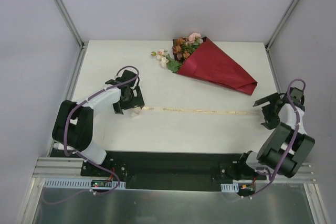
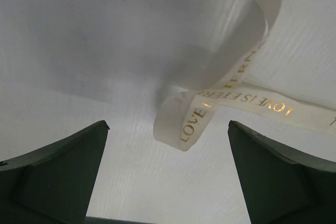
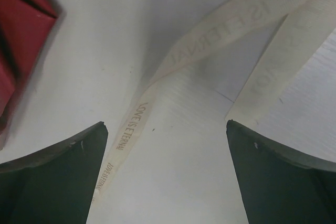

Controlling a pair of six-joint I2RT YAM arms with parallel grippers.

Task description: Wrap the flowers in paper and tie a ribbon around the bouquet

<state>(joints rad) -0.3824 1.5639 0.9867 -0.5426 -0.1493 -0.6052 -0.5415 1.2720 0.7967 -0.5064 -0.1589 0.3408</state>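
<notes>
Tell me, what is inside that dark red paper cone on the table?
The paper cone holds flowers: pink, cream and rust-brown blooms with green leaves stick out of its wide open end. The stems are covered by the paper, so they cannot be seen.

Ribbon (image 1: pixel 194 110) lies flat, seemingly apart from bouquet (image 1: pixel 215 66).

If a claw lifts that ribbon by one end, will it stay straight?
Probably not: the ribbon curls into a soft loop at its left end, so it looks floppy. Thin and flat, it is likely very light, and may slip from a loose grip.
</notes>
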